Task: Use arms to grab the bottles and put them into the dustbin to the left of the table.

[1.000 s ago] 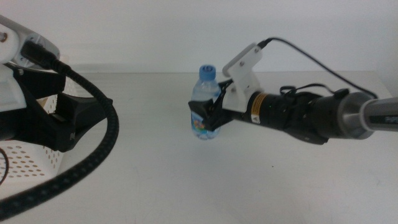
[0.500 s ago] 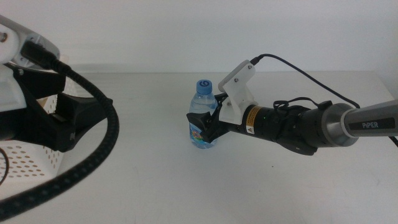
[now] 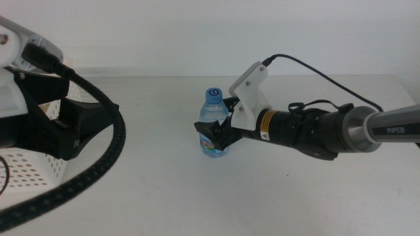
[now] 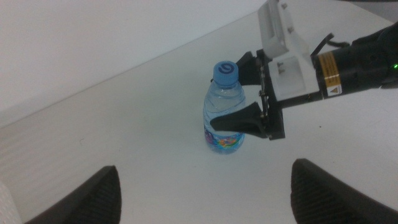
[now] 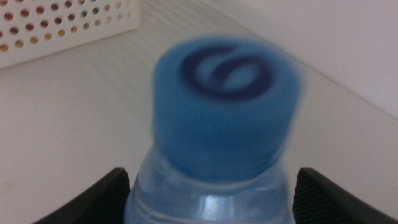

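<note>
A small clear water bottle (image 3: pixel 212 128) with a blue cap stands upright at the middle of the white table (image 3: pixel 262 196). My right gripper (image 3: pixel 214 133) reaches in from the right and is opening around the bottle's body, one jaw on each side. The left wrist view shows the bottle (image 4: pixel 224 106) between those jaws (image 4: pixel 227 93), its base at or just above the tabletop. The right wrist view shows the blue cap (image 5: pixel 227 102) close up. My left gripper (image 3: pixel 77 130) is open and empty, held over the dustbin (image 3: pixel 29 172) at the left. The tea bottle and red can are out of view.
The white perforated dustbin also shows in the right wrist view (image 5: pixel 62 25), beyond the bottle. The left arm's thick black cable (image 3: pixel 108 151) loops in front of the dustbin. The table's far edge meets a white wall.
My right gripper has moved down a little, lower in the picture, with the water bottle in it. The left arm has not moved.
</note>
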